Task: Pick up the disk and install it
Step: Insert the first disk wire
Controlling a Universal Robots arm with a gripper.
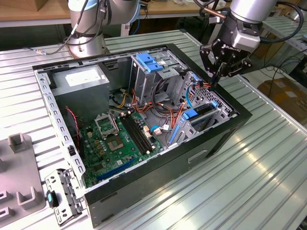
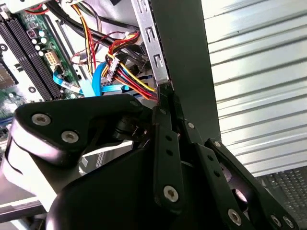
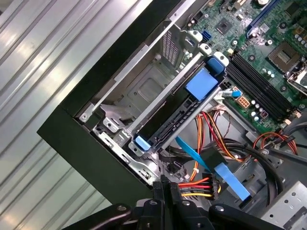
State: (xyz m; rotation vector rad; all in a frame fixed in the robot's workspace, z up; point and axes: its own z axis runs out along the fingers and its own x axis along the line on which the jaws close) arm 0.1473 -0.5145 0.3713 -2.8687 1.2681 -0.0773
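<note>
Hovering by PC case point(image 1: 192, 158) rim, hand point(image 1: 218, 81) clenched on colored wires point(image 3: 194, 188), disk point(image 3: 172, 120) in bay nearby.

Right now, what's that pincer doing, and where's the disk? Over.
Pincer shut, tips beside coloured wires. Disk sitting in corner bay, blue rails showing. Wires crowd the bay's end.

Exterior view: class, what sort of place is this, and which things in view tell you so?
Probably a robotics lab or assembly workbench: an opened computer case lies on a ribbed metal table, a robot arm's pincer hangs over its corner, and a second robot base stands behind.
</note>
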